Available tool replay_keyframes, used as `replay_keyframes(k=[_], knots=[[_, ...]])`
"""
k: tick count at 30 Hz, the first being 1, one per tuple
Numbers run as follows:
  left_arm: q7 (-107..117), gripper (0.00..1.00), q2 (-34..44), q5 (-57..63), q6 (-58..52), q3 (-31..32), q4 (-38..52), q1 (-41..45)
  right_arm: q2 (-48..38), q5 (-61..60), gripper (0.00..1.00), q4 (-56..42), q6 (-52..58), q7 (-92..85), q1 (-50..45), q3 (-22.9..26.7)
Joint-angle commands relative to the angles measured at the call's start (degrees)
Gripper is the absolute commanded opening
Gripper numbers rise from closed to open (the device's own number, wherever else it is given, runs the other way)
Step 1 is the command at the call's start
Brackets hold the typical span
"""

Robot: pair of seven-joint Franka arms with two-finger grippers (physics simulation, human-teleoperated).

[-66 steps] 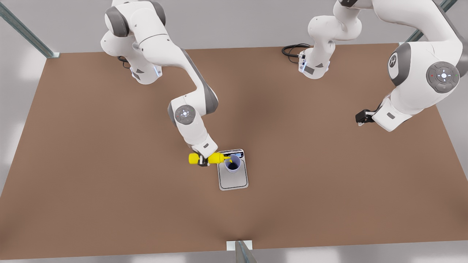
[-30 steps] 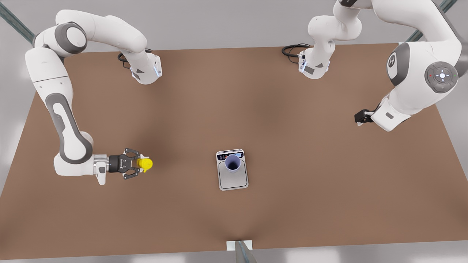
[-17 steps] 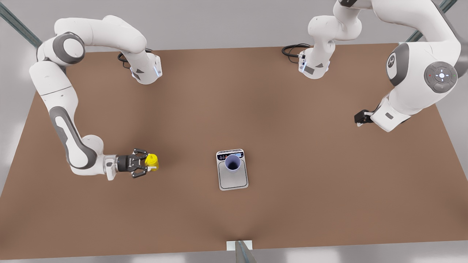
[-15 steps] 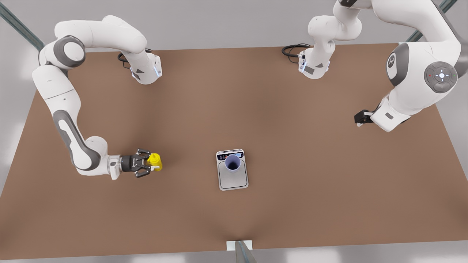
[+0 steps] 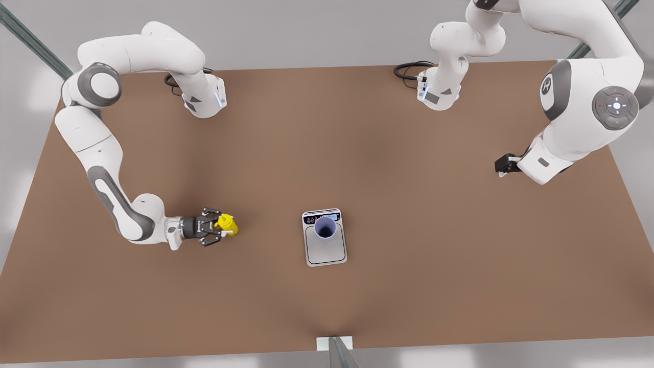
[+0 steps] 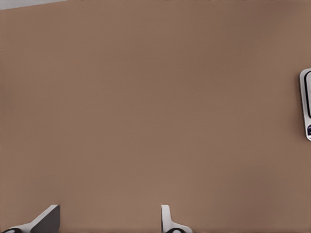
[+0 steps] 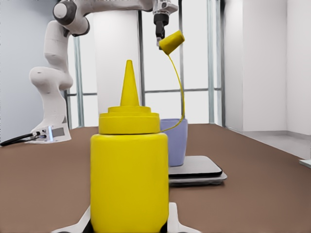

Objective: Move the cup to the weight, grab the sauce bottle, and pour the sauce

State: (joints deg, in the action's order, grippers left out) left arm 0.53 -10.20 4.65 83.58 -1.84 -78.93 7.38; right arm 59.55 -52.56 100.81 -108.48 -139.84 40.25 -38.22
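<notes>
**Stock of scene: sauce bottle in right gripper, cup on weight**

Front view.
- Table (image 5: 409, 286): brown, flat top, bears all items.
- Weight (image 5: 327, 254): lies flat near the table's middle, display strip at its far end.
- Cup (image 5: 325, 228): stands upright on the weight's platform, just next to the display strip, mouth up.
- Sauce bottle (image 5: 228, 223): upright, well apart from the weight, towards the front view's left.
- Right gripper (image 5: 224, 225): held level and low over the table, one finger on each side of the sauce bottle, clasping it.
- Left gripper (image 5: 503, 165): at the front view's right, well away from all items; this arm waits.

Left wrist view.
- Left gripper (image 6: 107, 224): its two fingers (image 6: 46, 219) stand wide apart with bare table between them and nothing held.
- Weight: one rounded edge (image 6: 306, 104) shows at the border, far from the fingers.

Right wrist view.
- Sauce bottle (image 7: 129, 179): nearest item, upright, nozzle pointing up, base on or just above the table; which, cannot be told.
- Right gripper (image 7: 129, 226): fingers (image 7: 176, 221) pressed against both sides of the bottle's lower body.
- Cup (image 7: 177, 141): behind the bottle, upright on the weight (image 7: 199, 173).
- Small yellow piece (image 7: 171, 42): the bottle's own cap, only seen in line with the tip of the far arm (image 7: 53, 73); a thin yellow strand curves down from it to the bottle's collar.
</notes>
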Motion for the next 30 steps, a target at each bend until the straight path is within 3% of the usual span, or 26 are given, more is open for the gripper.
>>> replay_keyframes(k=[1,12,13,14,17,18,19,30], knots=[[0.00,1.00,0.00,0.01,0.00,0.00,0.00,0.00,0.04,-0.35,0.53,0.00,-0.07,-0.26,0.00,-0.01],[0.00,1.00,-0.08,0.01,0.00,0.00,0.00,0.00,1.97,-0.17,0.54,-1.23,-0.07,-0.17,-0.09,-0.01],[0.09,1.00,-0.08,-0.08,0.00,0.00,0.00,0.00,2.06,-0.17,0.56,-1.31,-0.07,0.09,-0.09,-0.01],[0.09,1.00,-0.08,0.01,-0.09,0.00,0.00,0.00,2.06,-0.17,0.74,-1.31,-0.07,0.44,-0.09,-0.01],[0.09,1.00,-0.08,0.01,-0.09,0.00,0.00,0.00,2.06,-0.17,0.74,-1.31,-0.07,0.44,-0.09,-0.01],[0.09,1.00,-0.08,0.01,-0.09,0.00,0.00,0.00,2.06,-0.17,0.90,-1.31,-0.07,0.62,0.00,-0.01],[0.09,1.00,-0.08,0.01,-0.09,0.00,0.00,0.00,2.06,-0.17,0.99,-1.31,-0.07,0.62,0.00,-0.10],[0.18,1.00,-0.08,0.01,-0.26,0.00,0.00,0.00,1.88,-0.17,1.00,-1.31,-0.16,1.76,-0.26,-0.01]])
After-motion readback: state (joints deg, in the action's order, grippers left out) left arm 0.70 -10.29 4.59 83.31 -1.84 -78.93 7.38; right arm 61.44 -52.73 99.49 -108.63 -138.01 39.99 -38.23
